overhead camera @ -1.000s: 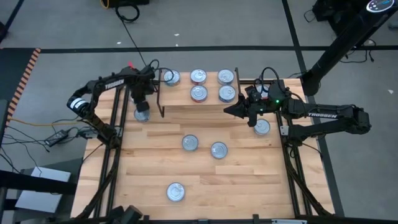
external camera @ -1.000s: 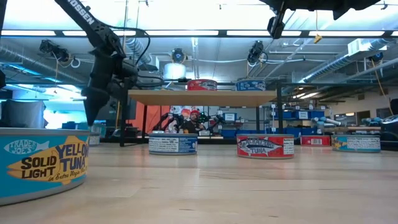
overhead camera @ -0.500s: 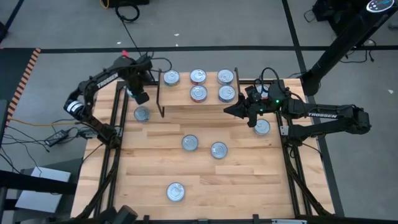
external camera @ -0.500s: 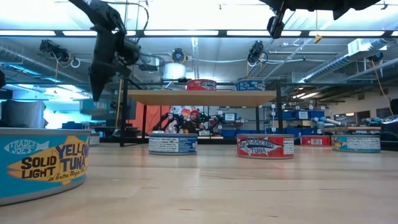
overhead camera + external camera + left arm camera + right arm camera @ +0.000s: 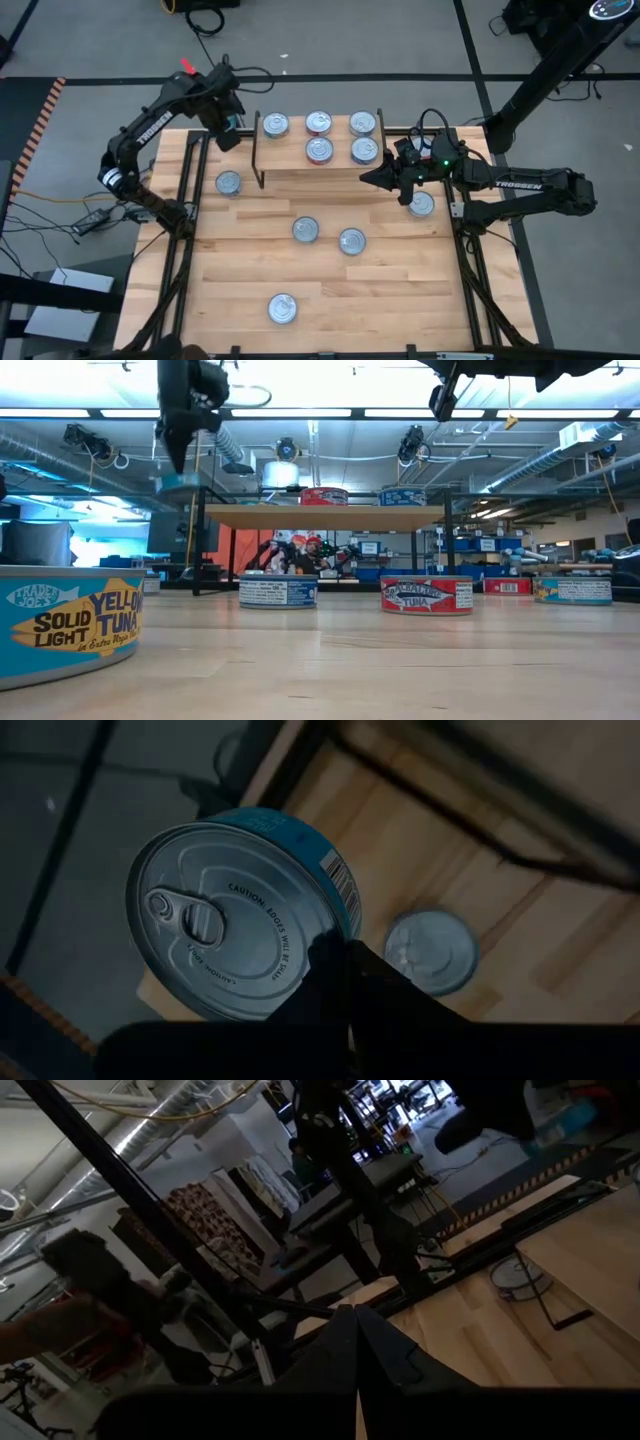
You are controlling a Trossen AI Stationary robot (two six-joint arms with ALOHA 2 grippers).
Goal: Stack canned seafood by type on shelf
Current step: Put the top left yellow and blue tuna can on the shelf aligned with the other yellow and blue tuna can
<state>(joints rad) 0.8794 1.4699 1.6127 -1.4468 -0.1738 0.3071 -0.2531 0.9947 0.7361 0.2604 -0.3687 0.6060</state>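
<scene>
Even overhead light falls on the table in the high view, leaving only short, soft shadows under the tins. In the low view, long ceiling strip lights blow out to white glare, and the nearest tin looms large and slightly soft. Both wrist views are dim, their lower parts nearly black; the held can's lid shows a dull sheen, and the room beyond is blurred.

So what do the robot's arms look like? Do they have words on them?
Both arms are dark, nearly black, made of jointed tubes with black cables looping along them. The left arm and the right arm each carry white TROSSEN lettering. The left gripper and the right gripper each end in two thin dark fingers. A small green light glows near the right wrist.
</scene>
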